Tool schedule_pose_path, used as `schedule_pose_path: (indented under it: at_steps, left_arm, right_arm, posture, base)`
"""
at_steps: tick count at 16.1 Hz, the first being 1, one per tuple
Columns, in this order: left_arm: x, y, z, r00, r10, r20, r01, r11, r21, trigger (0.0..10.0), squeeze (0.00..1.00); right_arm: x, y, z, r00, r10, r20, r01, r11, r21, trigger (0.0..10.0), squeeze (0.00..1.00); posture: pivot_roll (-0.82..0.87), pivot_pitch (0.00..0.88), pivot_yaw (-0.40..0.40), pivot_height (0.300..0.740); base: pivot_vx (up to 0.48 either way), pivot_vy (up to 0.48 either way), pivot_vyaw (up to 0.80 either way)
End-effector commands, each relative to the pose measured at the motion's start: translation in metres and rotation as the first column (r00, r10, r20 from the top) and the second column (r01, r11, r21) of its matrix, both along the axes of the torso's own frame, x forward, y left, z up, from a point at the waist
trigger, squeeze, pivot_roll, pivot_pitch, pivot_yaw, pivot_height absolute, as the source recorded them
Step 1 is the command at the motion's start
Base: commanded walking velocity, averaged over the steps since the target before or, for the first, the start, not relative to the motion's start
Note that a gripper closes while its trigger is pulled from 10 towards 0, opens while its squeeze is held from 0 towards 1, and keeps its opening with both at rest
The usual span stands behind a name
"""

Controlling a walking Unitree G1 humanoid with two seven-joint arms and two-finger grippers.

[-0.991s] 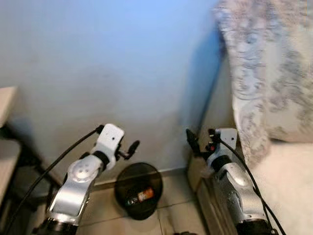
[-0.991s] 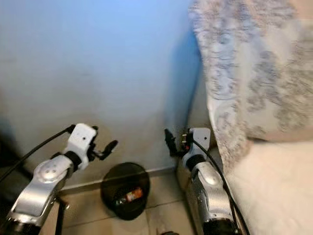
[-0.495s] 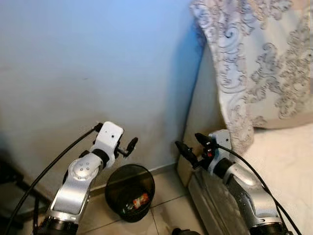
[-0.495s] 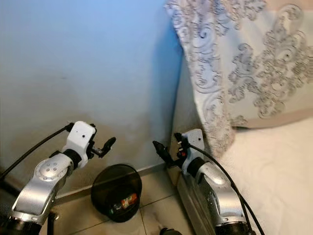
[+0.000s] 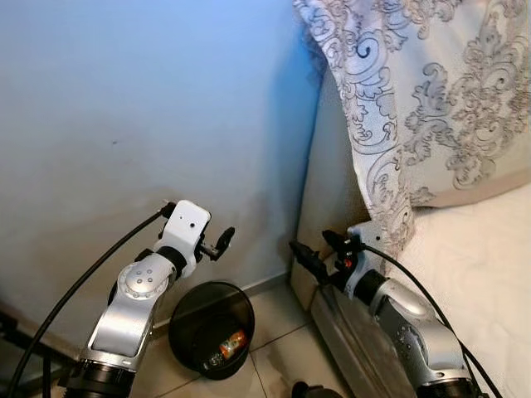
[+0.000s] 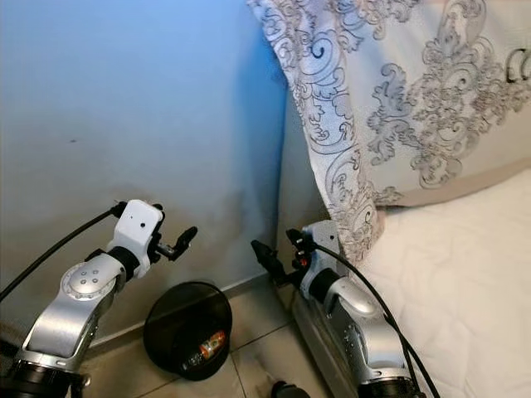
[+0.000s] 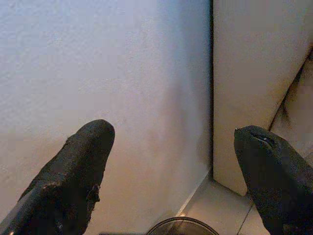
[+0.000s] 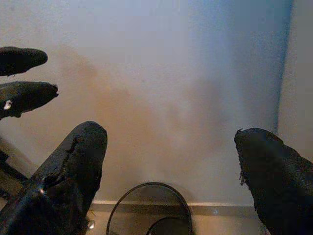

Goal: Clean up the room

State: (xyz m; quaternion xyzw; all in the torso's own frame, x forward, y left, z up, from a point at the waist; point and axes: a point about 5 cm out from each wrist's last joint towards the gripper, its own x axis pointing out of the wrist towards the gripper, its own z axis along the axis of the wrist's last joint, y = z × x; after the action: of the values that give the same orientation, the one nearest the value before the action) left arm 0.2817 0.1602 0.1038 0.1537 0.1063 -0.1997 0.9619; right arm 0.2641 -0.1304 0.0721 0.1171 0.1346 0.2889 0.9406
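So closest to the camera there's a small dark object (image 5: 309,390) on the tiled floor (image 5: 270,365) at the very bottom edge, too cut off to tell what it is. Just past it sits the black round trash bin (image 5: 211,328), upright against the base of the wall, mouth facing up. Down inside lies a little bottle-like thing with an orange label (image 5: 230,342), on its side, long axis running diagonally, one end nearer the wall and toward the bed.

Both arms are raised with elbows bent, forearms reaching up and forward. The left gripper (image 5: 222,241) hangs above the bin, fingers pointing toward the bed side; the wrist view shows its fingers spread wide, nothing between them. The right gripper (image 5: 316,251) sits by the corner of the bed (image 5: 473,282), pointing back toward the wall, also wide apart and empty.

Farther back: the pale blue wall (image 5: 149,116) and a big pillow with grey swirls (image 5: 415,91) leaning on the headboard (image 5: 332,182).
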Motion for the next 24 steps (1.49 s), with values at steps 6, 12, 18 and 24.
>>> schedule_pose_path:
  at_steps: [6,12,18,24]
  left_arm:
    - [0.002,-0.001,0.0,1.0,0.007,0.002,-0.007,1.0,-0.015,10.0,0.07]
    - [-0.001,-0.004,0.001,0.999,-0.033,0.015,0.033,0.999,-0.026,10.0,0.09]
    - [-0.005,-0.006,-0.001,0.997,-0.079,0.0,0.079,0.997,-0.028,10.0,0.09]
    - [-0.005,-0.008,-0.001,0.994,-0.105,-0.006,0.105,0.994,-0.028,10.0,0.09]
  right_arm:
    - [0.0,0.003,0.016,0.993,0.056,0.107,-0.058,0.998,0.019,10.0,1.0]
    - [-0.009,0.007,0.017,0.983,0.157,0.092,-0.159,0.987,0.017,10.0,1.0]
    - [-0.013,0.007,0.016,0.977,0.204,0.067,-0.206,0.978,0.025,10.0,1.0]
    - [-0.014,0.008,0.018,0.974,0.217,0.064,-0.22,0.975,0.031,10.0,1.0]
  posture:
    - [-0.03,0.0,0.024,0.74]
    - [-0.04,0.0,0.021,0.74]
    - [-0.04,0.0,0.021,0.74]
    - [-0.04,0.0,0.019,0.74]
  base:
    - [0.0,0.0,-0.77]
    - [0.0,-0.127,-0.68]
    - [0.0,-0.382,-0.56]
    - [0.0,-0.379,-0.57]
